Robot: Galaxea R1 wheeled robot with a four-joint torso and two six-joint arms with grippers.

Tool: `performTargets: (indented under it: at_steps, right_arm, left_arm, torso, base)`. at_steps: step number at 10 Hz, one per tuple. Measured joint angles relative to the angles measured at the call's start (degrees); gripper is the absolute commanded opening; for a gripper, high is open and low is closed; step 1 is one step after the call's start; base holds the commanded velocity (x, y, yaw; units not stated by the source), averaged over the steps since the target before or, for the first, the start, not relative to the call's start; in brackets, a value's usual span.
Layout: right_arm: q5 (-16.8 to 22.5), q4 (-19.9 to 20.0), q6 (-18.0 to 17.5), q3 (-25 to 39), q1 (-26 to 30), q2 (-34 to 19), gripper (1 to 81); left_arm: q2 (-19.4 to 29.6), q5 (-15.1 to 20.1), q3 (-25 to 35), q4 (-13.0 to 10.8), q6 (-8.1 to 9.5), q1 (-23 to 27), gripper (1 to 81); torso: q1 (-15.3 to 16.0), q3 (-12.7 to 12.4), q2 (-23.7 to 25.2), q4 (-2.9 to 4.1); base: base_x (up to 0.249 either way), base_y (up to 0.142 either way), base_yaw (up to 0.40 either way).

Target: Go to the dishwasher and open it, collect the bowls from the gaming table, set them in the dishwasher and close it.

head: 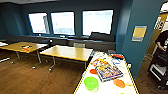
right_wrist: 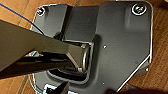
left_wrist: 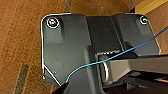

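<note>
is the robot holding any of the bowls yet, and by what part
It cannot be told, though the lime green bowl and the orange bowls lie on the gaming table.

The gaming table [head: 130, 75], a yellow-edged white counter, carries the bowls: a lime green bowl [head: 91, 83] at its near edge, an orange bowl [head: 119, 83] beside it and another orange bowl [head: 93, 71] slightly beyond.

Teal walls [head: 125, 15], three bright windows [head: 62, 23] — wood-topped tables [head: 67, 53] on brown wood floor [head: 30, 77], dark sofa [head: 100, 41] behind
</note>
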State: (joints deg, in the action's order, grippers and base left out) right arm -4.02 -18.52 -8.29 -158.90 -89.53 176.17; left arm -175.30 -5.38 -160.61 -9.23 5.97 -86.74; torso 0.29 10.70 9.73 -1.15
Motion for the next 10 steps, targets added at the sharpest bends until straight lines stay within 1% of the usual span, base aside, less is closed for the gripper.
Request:
performTargets:
  at_steps: [4, 5, 10]
  right_arm:
    - [0.00, 0.00, 0.00, 0.00, 0.00, 0.02, 81.1]
    - [0.00, 0.00, 0.00, 0.00, -0.02, 0.05, 81.1]
    - [0.00, -0.02, 0.00, 0.00, 0.00, 0.02, 81.1]
  left_arm:
    - [-0.09, -0.05, 0.00, 0.00, 0.00, 0.18, 81.1]
    - [-0.09, -0.07, -0.02, 0.00, 0.00, 0.20, 81.1]
    - [-0.09, -0.11, 0.02, 0.00, 0.00, 0.18, 81.1]
  torso:
    - [-0.02, 0.00, 0.00, 0.00]
    - [-0.02, 0.00, 0.00, 0.00]
    - [-0.02, 0.00, 0.00, 0.00]
  base:
    - [0.000, 0.000, -0.264]
    - [0.000, 0.000, -0.103]
    - [0.000, 0.000, 0.000]
